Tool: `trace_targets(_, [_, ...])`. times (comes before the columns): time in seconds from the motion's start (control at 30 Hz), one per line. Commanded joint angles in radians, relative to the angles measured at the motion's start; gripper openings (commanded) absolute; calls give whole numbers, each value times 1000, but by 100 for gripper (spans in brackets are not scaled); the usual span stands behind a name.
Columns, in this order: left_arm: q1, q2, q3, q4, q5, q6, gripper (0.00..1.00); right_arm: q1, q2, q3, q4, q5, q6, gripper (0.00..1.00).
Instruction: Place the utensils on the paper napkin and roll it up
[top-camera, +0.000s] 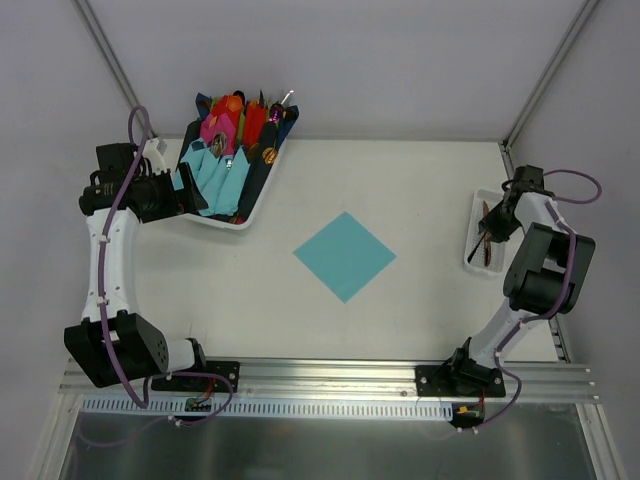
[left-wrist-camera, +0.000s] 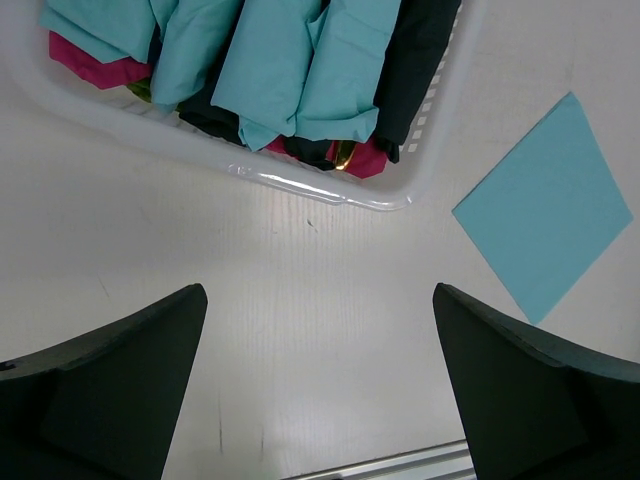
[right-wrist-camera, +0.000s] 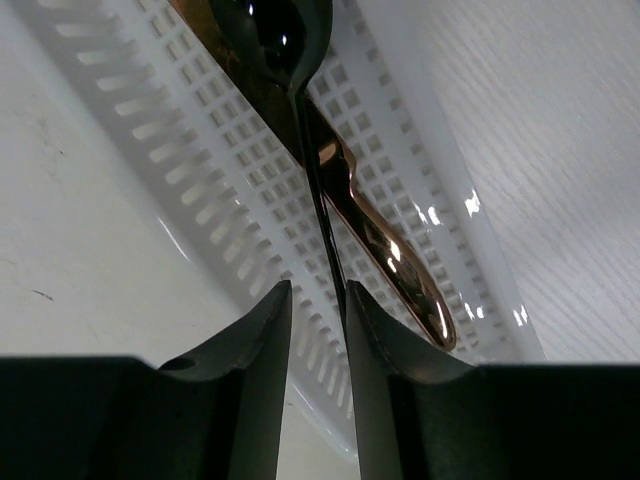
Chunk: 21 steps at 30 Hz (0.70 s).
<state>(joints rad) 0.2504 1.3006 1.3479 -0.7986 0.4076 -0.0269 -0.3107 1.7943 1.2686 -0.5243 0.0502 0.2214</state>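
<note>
Pickup from the slotted white tray (right-wrist-camera: 180, 170) at the right edge of the worktop (top-camera: 420, 190) looks like the step in hand. The utensils (right-wrist-camera: 380, 240) lie in that tray, well apart from the paper napkin (top-camera: 345, 256), which lies flat and bare at mid-worktop, turned like a diamond.

To do this well, I would centre the slim dark handle between both fingers before closing and grip it away from the bowl so it hangs level. Then lift straight up, clear of the tray wall, and check that the glossy copper-coloured piece beneath does not drag along.

The right end effector (right-wrist-camera: 317, 295) has its 2 fingers nearly together around that dark handle, seen edge-on. The handle meets the right-hand finger while a narrow gap shows on the other side, so I cannot tell whether it is truly pinched.

The left end effector (left-wrist-camera: 320, 292) is spread wide with nothing in it, hovering over bare worktop just beside the basket of napkin rolls (left-wrist-camera: 330, 192).
</note>
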Motion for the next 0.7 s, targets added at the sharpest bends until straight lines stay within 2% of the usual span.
trace_targets(0.0, [6,8,2,-1,-33,-10,99,-10,36,52,21,-29,15,31])
trace_targets(0.53, [6,48,16,-2,-46,1,99,-10,134,84,26,0,7,29])
trace_targets(0.63, [6,48,23,-1,-49,1,99,-10,148,97,23,-4,2,19])
trace_targets(0.67, [6,48,25,-2,-49,1,99,-10,149,100,24,-7,-2,12])
